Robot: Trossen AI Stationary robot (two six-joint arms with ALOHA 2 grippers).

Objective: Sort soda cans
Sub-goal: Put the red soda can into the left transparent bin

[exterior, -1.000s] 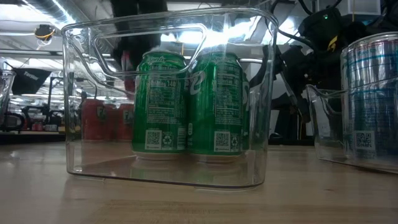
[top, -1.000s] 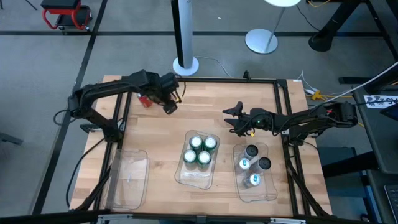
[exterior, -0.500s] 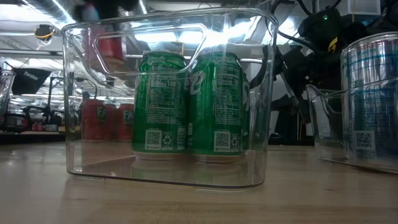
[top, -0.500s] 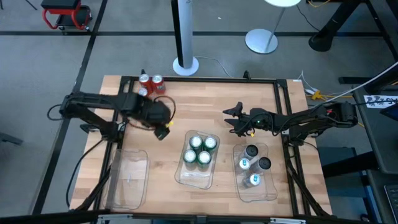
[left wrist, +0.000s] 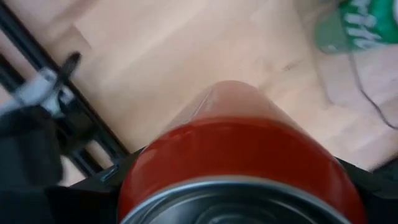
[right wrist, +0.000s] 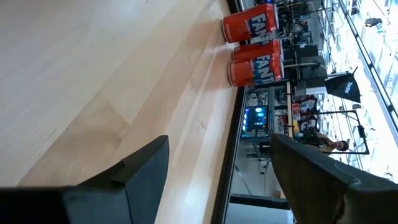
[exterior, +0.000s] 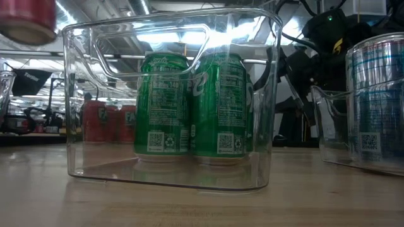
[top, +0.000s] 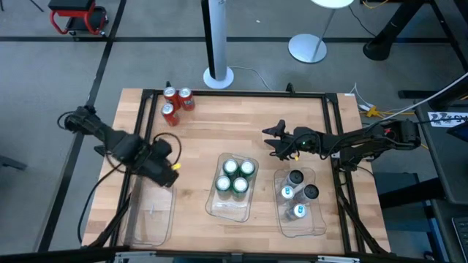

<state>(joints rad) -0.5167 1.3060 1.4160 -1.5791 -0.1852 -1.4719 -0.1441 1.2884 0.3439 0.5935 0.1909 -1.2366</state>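
My left gripper [top: 165, 172] is shut on a red soda can [left wrist: 236, 146] and carries it above the far end of the left clear tray [top: 150, 219]. From the low view the can [exterior: 25, 19] hangs high over the table. Three more red cans [top: 175, 102] stand at the far left corner. Several green cans [top: 235, 177] stand in the middle tray [top: 219, 208], and silver-grey cans [top: 298, 193] stand in the right tray [top: 311, 230]. My right gripper [top: 272, 139] waits open above the table, beyond the right tray, with nothing between its fingers. My left gripper comes at the red can from above, pointing down, with a finger on either side of the can's upper wall [left wrist: 155, 168], just below the silver top. The can itself hides the pads. It hangs upright below the fingers, lifted well clear of table and tray.
A black frame rail [top: 146, 117] runs around the tabletop. Bare wood [top: 241, 117] lies between the red cans and the trays. The left tray holds nothing. The right arm stretches over the table's right side.
My left gripper has carried the red can away from the group at the far left corner, toward the table's near edge and left, rising a little and rolling its wrist. It now hangs over the left tray's far end. Three red cans stay standing at the corner.
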